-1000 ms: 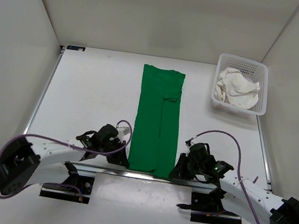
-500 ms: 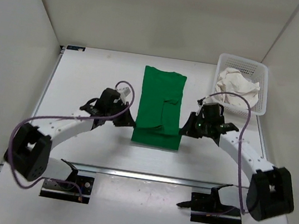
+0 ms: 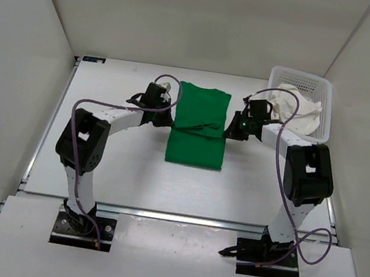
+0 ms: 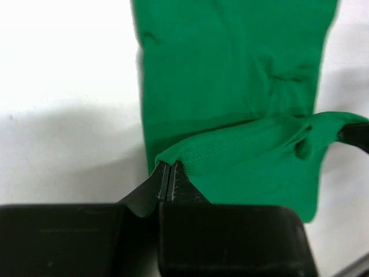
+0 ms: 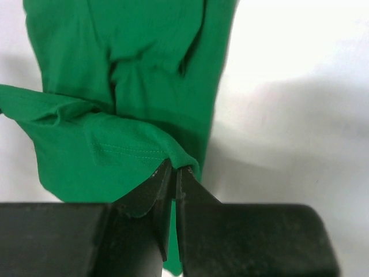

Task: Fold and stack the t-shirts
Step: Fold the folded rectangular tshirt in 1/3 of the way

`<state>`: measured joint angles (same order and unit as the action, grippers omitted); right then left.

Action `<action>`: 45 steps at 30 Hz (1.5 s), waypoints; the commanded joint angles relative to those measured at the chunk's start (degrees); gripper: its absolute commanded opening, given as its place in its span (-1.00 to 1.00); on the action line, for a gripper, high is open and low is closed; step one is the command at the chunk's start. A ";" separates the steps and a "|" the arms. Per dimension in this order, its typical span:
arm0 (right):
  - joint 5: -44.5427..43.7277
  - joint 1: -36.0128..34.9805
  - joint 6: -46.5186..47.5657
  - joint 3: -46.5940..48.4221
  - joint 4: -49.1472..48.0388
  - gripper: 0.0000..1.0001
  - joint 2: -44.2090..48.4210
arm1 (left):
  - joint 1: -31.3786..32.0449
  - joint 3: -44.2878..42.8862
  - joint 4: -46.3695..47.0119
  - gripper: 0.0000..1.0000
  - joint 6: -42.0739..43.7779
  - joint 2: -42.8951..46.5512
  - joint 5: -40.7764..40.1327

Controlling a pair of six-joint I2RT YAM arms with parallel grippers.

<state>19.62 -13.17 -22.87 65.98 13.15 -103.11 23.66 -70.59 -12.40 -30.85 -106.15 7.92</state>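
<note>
A green t-shirt [image 3: 196,147] is laid on the desk [image 3: 112,162], its near hem raised over the far half. Each hem corner is pinched by closed jaws: left gripper [image 4: 168,173], right gripper [image 5: 174,173]. An off-white t-shirt [image 3: 288,109] is bunched in a basket [image 3: 304,76], only its top folds seen.

- Top external: fixed, high above and behind the arm bases, facing down and forward. Far view of the whole table [image 3: 111,169], both arms and the basket [image 3: 326,90] at the far right.
- Left wrist: very close, looking along its own fingers. Left gripper [image 4: 167,173] bottom centre, green t-shirt [image 4: 230,86] beyond.
- Right wrist: same setup. Right gripper [image 5: 173,173] bottom centre, shirt upper left.
- Shared: all three see the green t-shirt. The wrist views face its raised hem from opposite sides.
</note>
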 commanded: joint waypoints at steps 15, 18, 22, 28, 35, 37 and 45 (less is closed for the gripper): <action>-2.74 0.08 -0.32 -2.77 -6.53 -0.39 8.97 | 2.60 9.31 11.16 0.06 -4.65 14.55 0.95; 1.46 -2.90 -1.21 -8.93 -11.63 -0.95 11.70 | 5.51 17.75 17.73 0.01 -8.16 15.53 2.61; 4.38 -8.35 0.90 -5.61 -10.17 -1.00 5.40 | 5.43 21.81 19.96 -0.09 -10.20 11.32 3.94; 5.08 -10.83 1.69 2.58 -9.72 -1.00 -5.34 | 6.75 25.58 21.28 -0.10 -10.02 10.08 4.03; 3.23 -6.97 0.55 14.00 -10.76 -1.00 -15.28 | 6.40 30.86 22.34 -0.09 -10.19 13.42 5.17; 4.11 -5.73 -1.46 15.76 -12.09 -1.00 -15.72 | 6.05 32.00 22.07 -0.10 -10.28 15.70 5.43; 3.76 -5.55 -3.74 3.31 -17.17 -1.00 -2.57 | 4.38 34.11 19.97 0.06 -9.75 20.99 4.03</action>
<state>23.16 -17.85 -24.29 74.67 0.97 -114.59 28.97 -37.10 8.21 -40.97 -86.83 11.84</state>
